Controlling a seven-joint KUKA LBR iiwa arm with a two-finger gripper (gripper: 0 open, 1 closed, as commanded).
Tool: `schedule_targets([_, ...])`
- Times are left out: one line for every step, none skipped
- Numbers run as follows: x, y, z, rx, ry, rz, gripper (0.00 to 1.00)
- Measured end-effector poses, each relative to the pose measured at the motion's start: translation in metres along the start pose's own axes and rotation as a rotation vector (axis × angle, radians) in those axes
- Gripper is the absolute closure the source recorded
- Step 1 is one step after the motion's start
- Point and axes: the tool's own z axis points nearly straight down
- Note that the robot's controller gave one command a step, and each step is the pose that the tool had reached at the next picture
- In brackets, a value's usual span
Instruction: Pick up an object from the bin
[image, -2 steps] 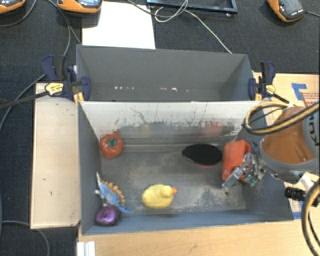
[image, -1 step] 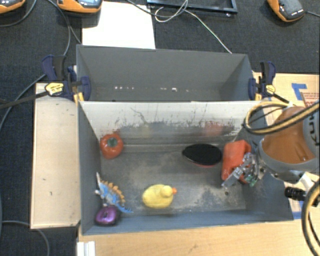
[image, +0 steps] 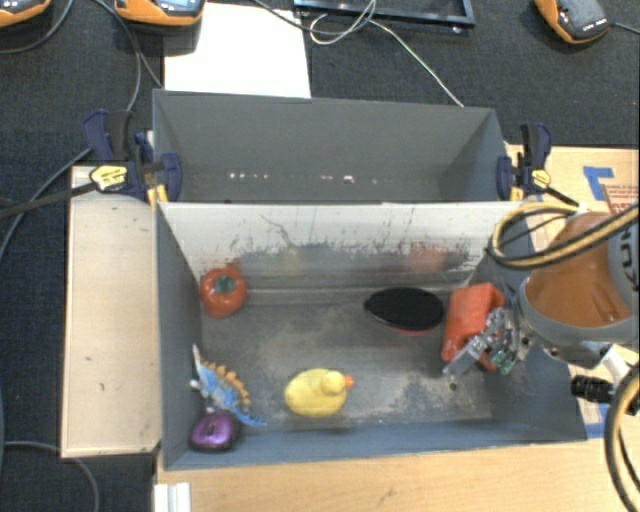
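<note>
One candidate lies nearest: the orange-red object, right at the gripper. The gripper (image: 472, 358) sits just right of the flat black oval pad and toward the bin's front, not over it; whether it's spread or pinched, cannot tell.

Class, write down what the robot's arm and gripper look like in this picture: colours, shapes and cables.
The arm has a rounded orange cover at its wrist, with a grey ring below it. Dark cables loop out beside the cover towards the bin's back corner. The gripper is a small grey metal piece with green and red bits on it.
</note>
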Motion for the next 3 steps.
schedule_targets([0.003, -0.003, -0.015, 0.009, 0.013, 0.002, 1.00])
schedule_targets([-0.001, 0.000, -0.036, 0.003, 0.002, -0.002, 1.00])
schedule_targets([-0.001, 0.001, -0.041, 0.001, 0.001, -0.005, 1.00])
